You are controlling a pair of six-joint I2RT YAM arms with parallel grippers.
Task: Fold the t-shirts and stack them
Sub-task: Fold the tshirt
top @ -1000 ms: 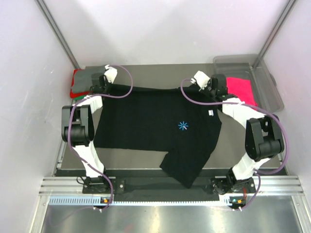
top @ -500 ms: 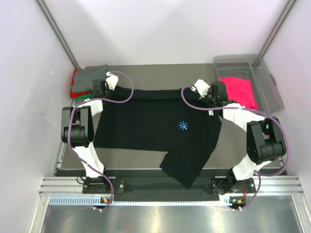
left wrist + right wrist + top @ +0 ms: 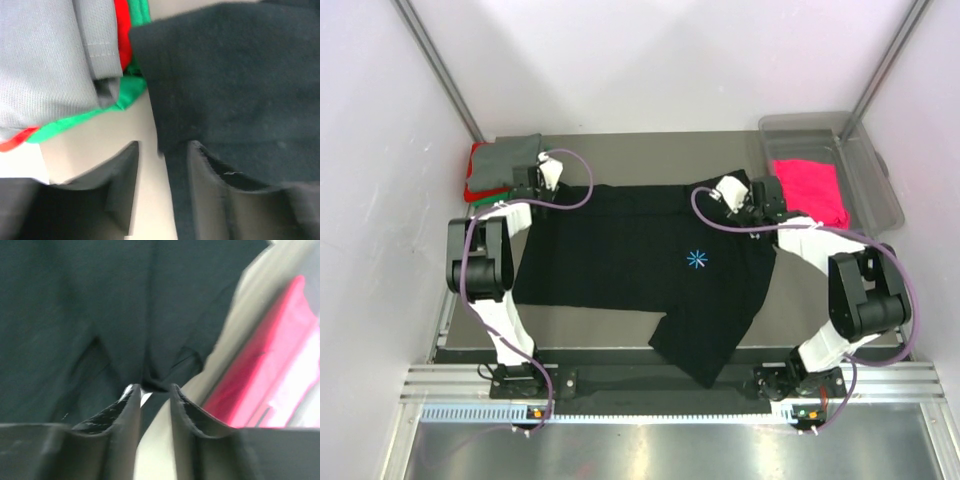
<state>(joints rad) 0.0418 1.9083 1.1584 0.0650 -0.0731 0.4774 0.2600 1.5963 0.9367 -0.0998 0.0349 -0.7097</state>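
Note:
A black t-shirt point(image 3: 640, 255) with a light-blue asterisk point(image 3: 697, 260) lies spread on the table, one sleeve hanging toward the near edge. My left gripper point(image 3: 538, 190) is at its far left corner. In the left wrist view its jaws point(image 3: 162, 150) stand apart, and the black cloth point(image 3: 235, 90) edge rests against the right finger. My right gripper point(image 3: 755, 203) is at the far right corner. Its jaws point(image 3: 153, 388) are slightly apart, with a black fold point(image 3: 150, 330) just beyond the tips. A grey tee point(image 3: 505, 158) tops red point(image 3: 122, 35) and green point(image 3: 127, 95) ones.
A hot-pink t-shirt point(image 3: 810, 188) lies in the clear plastic bin point(image 3: 875, 180) at the far right, close to my right gripper. The folded stack sits at the far left corner by the wall. Purple cables loop over both wrists.
Both grippers came toward the near side and down with the shirt's far edge, then opened. The far edge now lies flat on the table.

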